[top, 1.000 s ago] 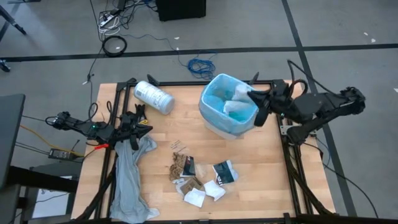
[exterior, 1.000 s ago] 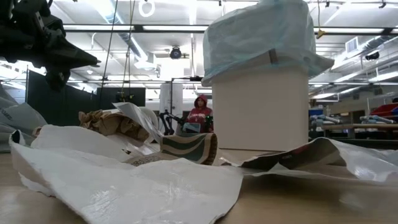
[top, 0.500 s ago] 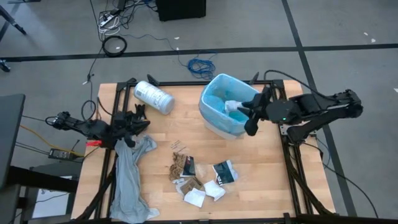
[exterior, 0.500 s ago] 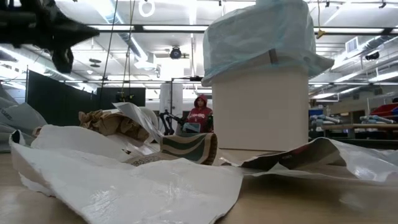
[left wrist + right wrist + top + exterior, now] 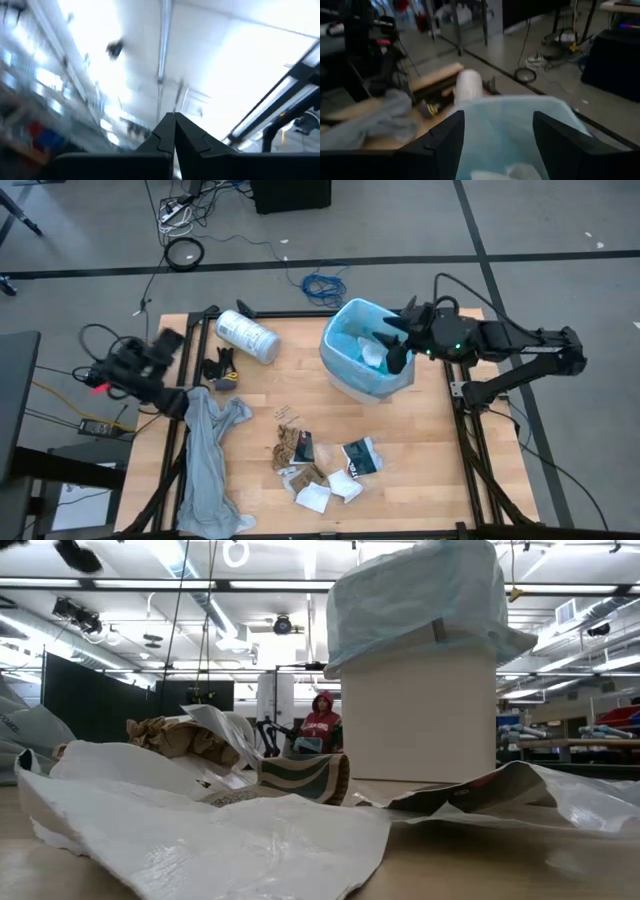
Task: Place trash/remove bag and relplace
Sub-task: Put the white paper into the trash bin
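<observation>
Right gripper (image 5: 393, 343) over the bag (image 5: 345, 345) in the bin (image 5: 418, 710): fingers part open, holding nothing. Left gripper (image 5: 174, 131): fingers pressed together, empty.

The left wrist view is smeared with motion, showing mostly the ceiling and its lights. In the low view the bin (image 5: 420, 715) hides the bench behind it. From above, the grey cloth (image 5: 208, 470) runs off the bottom edge.

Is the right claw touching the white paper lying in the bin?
Apart. The right wrist view shows the right claw open above the blue-lined bin, nothing between its fingers; the white paper lies down inside, below them.
</observation>
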